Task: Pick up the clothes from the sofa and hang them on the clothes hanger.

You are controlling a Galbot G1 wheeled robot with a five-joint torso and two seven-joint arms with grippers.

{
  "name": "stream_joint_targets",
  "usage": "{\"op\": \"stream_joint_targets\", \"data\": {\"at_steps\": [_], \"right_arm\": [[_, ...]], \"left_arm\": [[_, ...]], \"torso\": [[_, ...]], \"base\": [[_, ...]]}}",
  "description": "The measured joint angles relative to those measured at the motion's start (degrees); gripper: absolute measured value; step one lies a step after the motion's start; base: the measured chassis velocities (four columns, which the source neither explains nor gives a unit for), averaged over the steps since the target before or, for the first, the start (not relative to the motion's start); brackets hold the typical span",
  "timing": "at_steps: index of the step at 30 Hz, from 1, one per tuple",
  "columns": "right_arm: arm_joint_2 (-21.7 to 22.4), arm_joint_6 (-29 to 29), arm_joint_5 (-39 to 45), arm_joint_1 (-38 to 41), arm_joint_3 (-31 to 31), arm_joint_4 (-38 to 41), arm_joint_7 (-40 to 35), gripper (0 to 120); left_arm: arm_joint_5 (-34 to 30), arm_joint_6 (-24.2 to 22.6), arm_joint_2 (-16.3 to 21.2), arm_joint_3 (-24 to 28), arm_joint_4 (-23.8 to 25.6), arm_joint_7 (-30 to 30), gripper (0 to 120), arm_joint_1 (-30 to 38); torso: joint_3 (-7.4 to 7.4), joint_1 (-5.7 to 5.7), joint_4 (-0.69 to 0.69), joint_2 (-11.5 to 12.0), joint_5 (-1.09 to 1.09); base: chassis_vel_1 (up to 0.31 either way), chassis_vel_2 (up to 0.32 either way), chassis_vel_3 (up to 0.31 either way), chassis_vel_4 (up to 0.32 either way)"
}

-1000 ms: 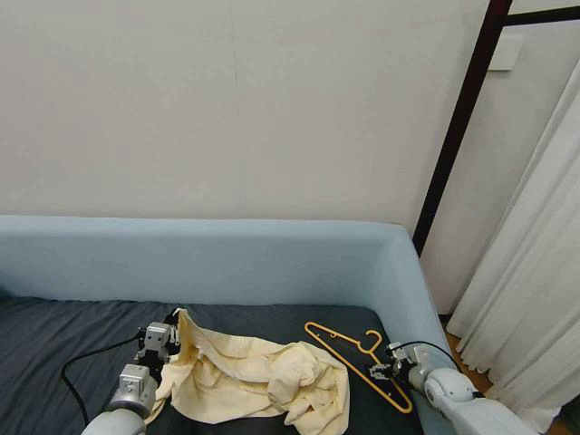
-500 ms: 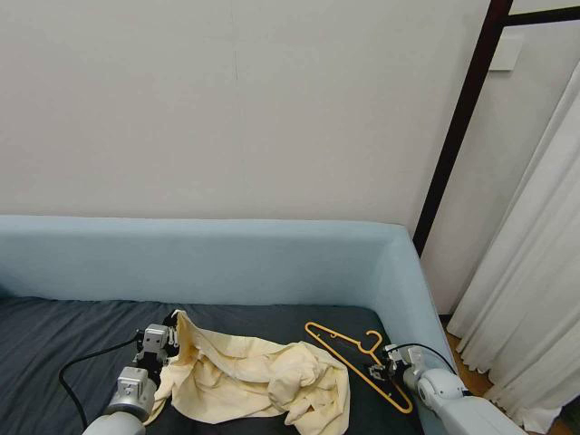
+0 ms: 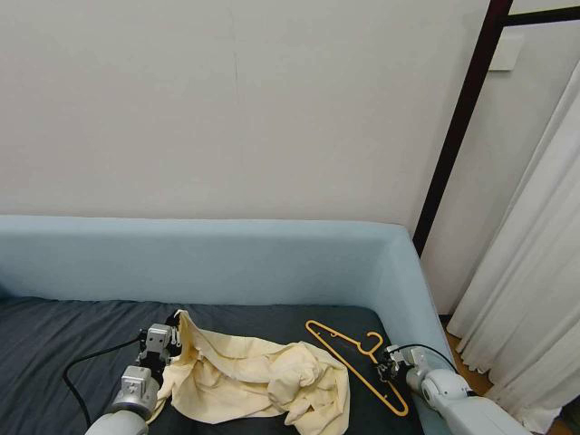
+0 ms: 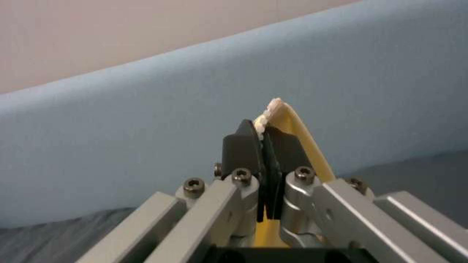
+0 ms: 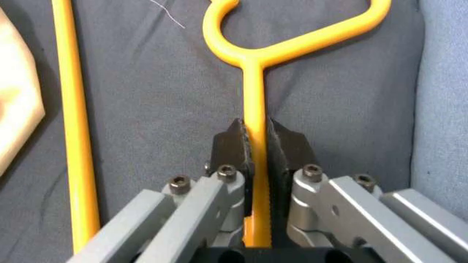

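Sofa: light blue back and arm [image 3: 227, 263], running across the lower half of the head view; the seat has a dark grey cover [image 3: 54, 331].
Cream garment: [image 3: 258, 376] lies crumpled on the dark seat, lower centre of the head view. One edge is lifted into a peak at its left end.
Left hand: [image 3: 163, 343] low in the lower left of the head view, just above the seat, at the raised left edge of the garment.
Left hand, state: the fingers are pressed together with almost no gap. In the left wrist view a folded cream edge [image 4: 301, 139] stands up from between the fingertips [image 4: 245, 143], so the hand has the garment pinched at its rim.
Hanger: orange plastic [image 3: 353, 367], flat on the dark seat at lower right of the head view. It sits just right of the garment, and its hook points toward the sofa arm.
Right hand: [image 3: 390, 367] at the lower right of the head view, down on the seat, on the hanger's right side.
Right hand, state: closed narrowly around the sloping shoulder arm of the hanger just below the hook loop. In the right wrist view one finger [image 5: 232, 148] sits on each side of the orange arm, touching it.
Garment to right hand: apart, with the hanger's long bar between them.
Room: plain pale wall behind the sofa, a dark pole [image 3: 458, 127] at upper right, and a white curtain [image 3: 535, 299] at the right edge.
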State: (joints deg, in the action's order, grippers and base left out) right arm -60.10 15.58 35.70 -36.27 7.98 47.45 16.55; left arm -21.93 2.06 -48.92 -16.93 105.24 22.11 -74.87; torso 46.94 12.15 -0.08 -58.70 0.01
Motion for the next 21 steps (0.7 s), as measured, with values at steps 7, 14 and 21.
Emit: {"op": "stream_joint_targets", "data": {"at_steps": [7, 14, 21], "right_arm": [[0.66, -0.85, 0.50, -0.83, -0.59, 1.07, 0.20, 5], [4.79, -2.76, 1.55, -4.29, -3.32, 10.50, -5.20, 5], [11.22, -5.33, 0.33, -9.42, -5.53, 23.42, -11.19, 5]], "left_arm": [[0.24, -0.08, -0.12, 0.41, -0.27, 0.04, 0, 0.26], [-0.04, -0.25, 1.19, 0.86, 0.25, -0.05, 0, 0.45], [-1.66, -1.06, 3.18, 1.00, 1.77, -0.26, 0, 0.95]], "torso": [[0.00, 0.00, 0.00, 0.00, 0.00], [0.01, 0.00, -0.03, 0.00, -0.02], [0.00, 0.00, -0.03, 0.00, -0.02]], "base": [[0.000, 0.000, 0.000, 0.000], [0.000, 0.000, 0.000, 0.000], [0.000, 0.000, 0.000, 0.000]]}}
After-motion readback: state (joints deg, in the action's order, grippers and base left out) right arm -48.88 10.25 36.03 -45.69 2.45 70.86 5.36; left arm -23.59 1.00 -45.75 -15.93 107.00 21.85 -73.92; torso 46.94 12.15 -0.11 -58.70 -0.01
